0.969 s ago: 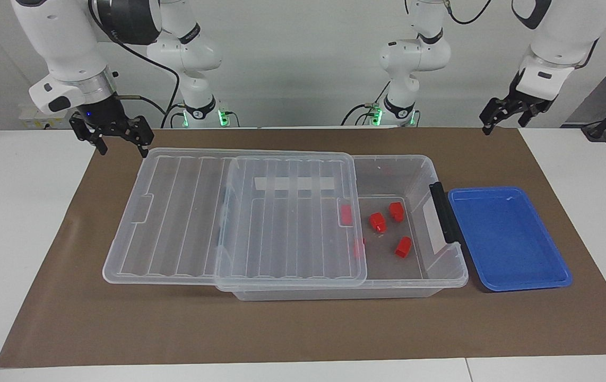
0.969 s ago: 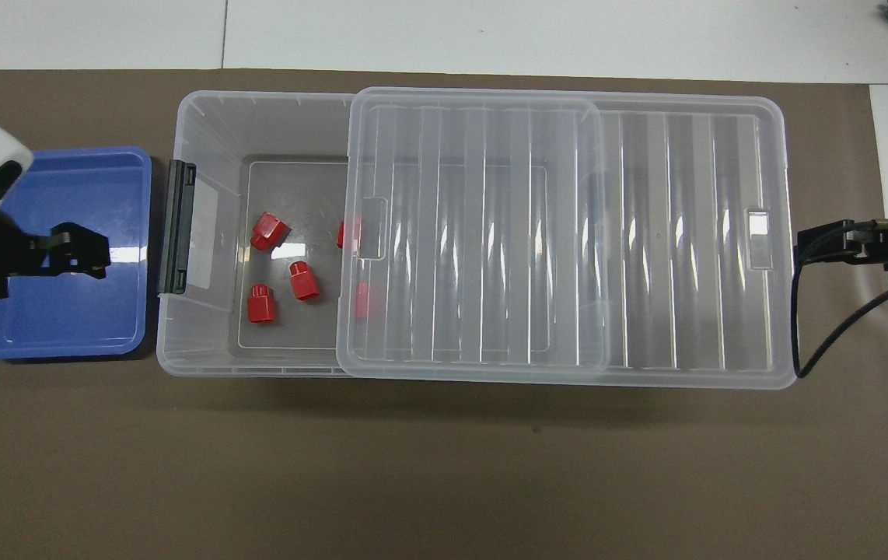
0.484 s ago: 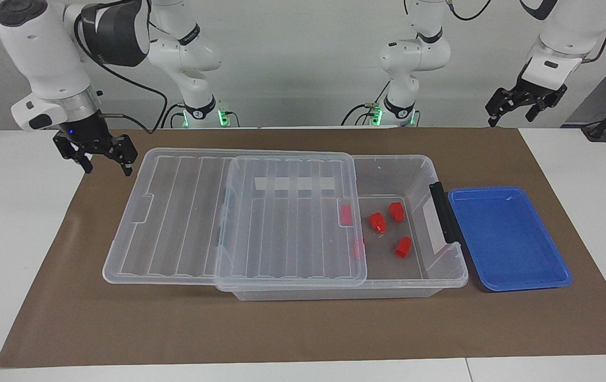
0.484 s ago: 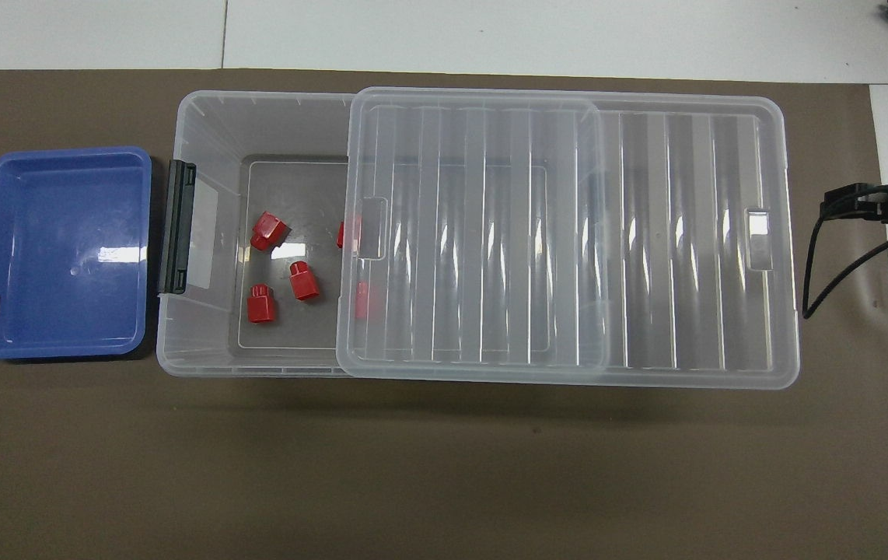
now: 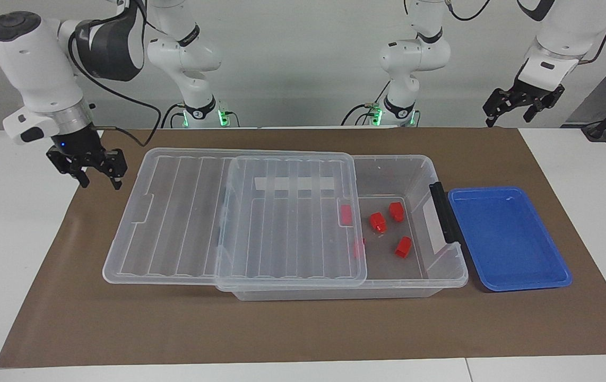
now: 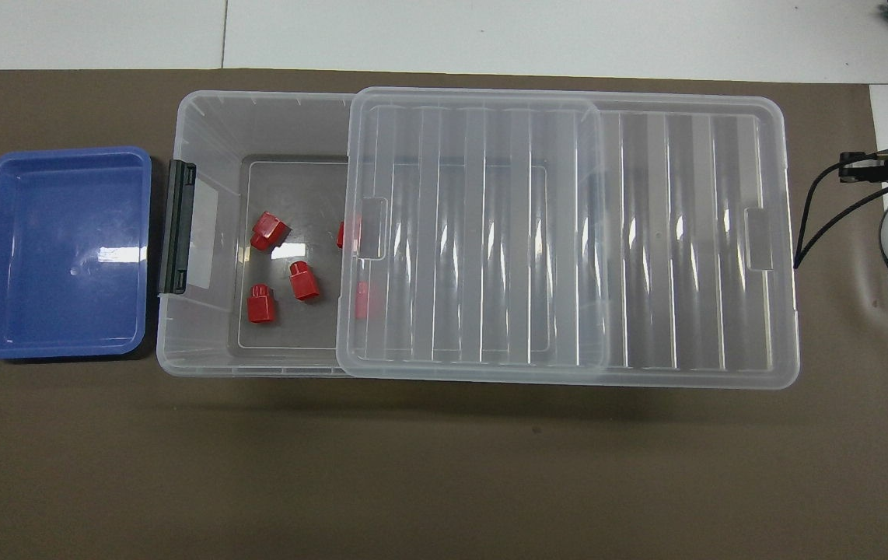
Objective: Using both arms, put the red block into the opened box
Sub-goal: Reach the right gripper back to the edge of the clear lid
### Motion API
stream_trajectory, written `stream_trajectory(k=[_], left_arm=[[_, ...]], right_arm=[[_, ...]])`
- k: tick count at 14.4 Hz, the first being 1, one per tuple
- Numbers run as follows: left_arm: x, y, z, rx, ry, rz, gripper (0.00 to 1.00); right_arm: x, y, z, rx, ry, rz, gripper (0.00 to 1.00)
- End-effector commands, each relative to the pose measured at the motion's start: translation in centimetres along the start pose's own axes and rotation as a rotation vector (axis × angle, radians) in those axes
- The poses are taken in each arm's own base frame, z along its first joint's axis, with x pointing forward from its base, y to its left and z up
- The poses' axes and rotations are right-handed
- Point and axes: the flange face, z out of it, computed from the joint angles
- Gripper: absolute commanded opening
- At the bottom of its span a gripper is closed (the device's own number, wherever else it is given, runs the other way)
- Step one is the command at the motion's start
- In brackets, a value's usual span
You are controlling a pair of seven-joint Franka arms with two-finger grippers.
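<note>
The clear box [image 5: 424, 163] [image 6: 194, 124] lies on the brown mat. Its ribbed lid [image 5: 186, 212] [image 6: 646, 233] is slid toward the right arm's end, so the end by the dark latch [image 5: 443, 212] [image 6: 177, 225] is uncovered. Three red blocks lie on the uncovered floor [image 5: 378, 222] [image 6: 304, 280]. Two more show through the lid's edge [image 5: 346, 214] [image 6: 362, 299]. My right gripper [image 5: 98, 175] is shut on nothing, over the mat beside the lid's corner. My left gripper [image 5: 512, 109] hangs open and empty, high over the mat's edge near its base.
A blue tray [image 5: 510, 239] [image 6: 63, 249] with nothing in it sits beside the box's latch end, toward the left arm's end. The brown mat [image 5: 282, 334] covers the middle of the white table.
The right gripper has moved down and away from its base and has shut. The left gripper has drawn back from over the blue tray and risen.
</note>
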Motion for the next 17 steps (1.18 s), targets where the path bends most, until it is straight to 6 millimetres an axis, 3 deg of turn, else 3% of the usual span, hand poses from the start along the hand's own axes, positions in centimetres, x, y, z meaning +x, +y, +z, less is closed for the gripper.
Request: stream_trajectory(k=[1,6,9,17], left_arm=[[-0.7,-0.3,-0.1,-0.011,0.019,0.013,1.0],[0.3,-0.1,0.9,-0.011,0.013,0.021,1.0],[0.7,-0.1,1.5,-0.014,0.0,0.022,1.0],[0.9,1.2,0.9,0.0,0.025,0.037,1.0]], right_arm=[[2.4,0.5,1.7,-0.011,0.041,-0.048,0.0],[3.9,-0.4,3.9,-0.005,0.083,-0.086,0.0],[4.4,-1.1,4.1,0.0,0.106,-0.092,0.0],[4.6,-5.9,4.4,0.061,0.122,-0.138,0.0]])
